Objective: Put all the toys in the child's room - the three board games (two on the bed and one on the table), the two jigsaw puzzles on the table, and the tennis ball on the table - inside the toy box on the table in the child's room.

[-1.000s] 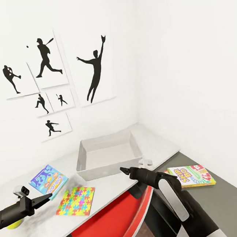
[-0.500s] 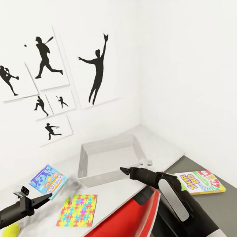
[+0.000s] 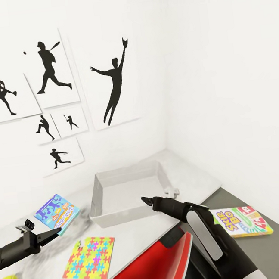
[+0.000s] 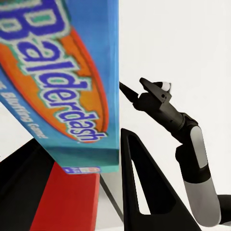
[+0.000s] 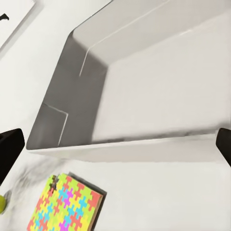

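My left gripper [image 3: 56, 230] pinches the blue board game [image 3: 56, 211] by its near edge, lifted above the table [image 3: 138, 239], beside the toy box [image 3: 106, 217]. The box looks thin, stiff and light with a slick printed face, so an edge pinch suits it, though I can't tell how deep the bite is. My right gripper [image 3: 142, 198] hangs spread over the bin's near wall, holding nothing.
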`<state>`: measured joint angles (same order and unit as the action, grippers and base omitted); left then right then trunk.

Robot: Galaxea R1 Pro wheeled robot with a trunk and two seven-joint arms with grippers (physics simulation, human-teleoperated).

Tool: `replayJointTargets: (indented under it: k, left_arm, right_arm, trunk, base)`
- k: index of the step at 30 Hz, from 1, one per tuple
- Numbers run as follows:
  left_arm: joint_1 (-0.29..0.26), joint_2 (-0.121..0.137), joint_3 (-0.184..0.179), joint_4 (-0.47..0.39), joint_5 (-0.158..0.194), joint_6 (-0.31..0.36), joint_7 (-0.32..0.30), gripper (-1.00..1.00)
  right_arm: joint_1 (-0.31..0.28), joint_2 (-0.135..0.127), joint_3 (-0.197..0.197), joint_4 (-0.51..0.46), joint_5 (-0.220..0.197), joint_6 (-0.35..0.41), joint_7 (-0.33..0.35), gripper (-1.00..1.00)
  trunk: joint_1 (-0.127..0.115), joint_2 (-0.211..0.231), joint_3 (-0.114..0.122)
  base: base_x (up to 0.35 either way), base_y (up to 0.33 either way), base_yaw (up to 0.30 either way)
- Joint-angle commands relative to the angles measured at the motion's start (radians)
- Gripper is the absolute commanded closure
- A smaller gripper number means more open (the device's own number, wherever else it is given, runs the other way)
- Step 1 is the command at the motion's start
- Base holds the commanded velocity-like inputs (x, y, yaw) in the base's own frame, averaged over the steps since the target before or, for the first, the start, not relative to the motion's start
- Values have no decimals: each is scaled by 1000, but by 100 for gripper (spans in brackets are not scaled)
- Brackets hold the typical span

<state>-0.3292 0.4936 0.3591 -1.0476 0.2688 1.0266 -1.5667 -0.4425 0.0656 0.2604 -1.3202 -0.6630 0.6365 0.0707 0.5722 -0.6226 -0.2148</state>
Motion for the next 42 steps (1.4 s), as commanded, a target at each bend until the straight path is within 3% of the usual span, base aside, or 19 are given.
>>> replayJointTargets:
  k: [1, 42]
  left_arm:
    - [-1, 0, 0, 0, 0, 10, -4, 100]
    - [-1, -1, 0, 0, 0, 10, -4, 100]
  right_arm:
    - [-1, 0, -1, -1, 2, 5, 3, -100]
    - [-1, 0, 0, -1, 2, 5, 3, -100]
  trunk:
    - [0, -1, -2]
    - [0, -1, -2]
  base:
    - [91, 0, 0]
    - [59, 7, 0]
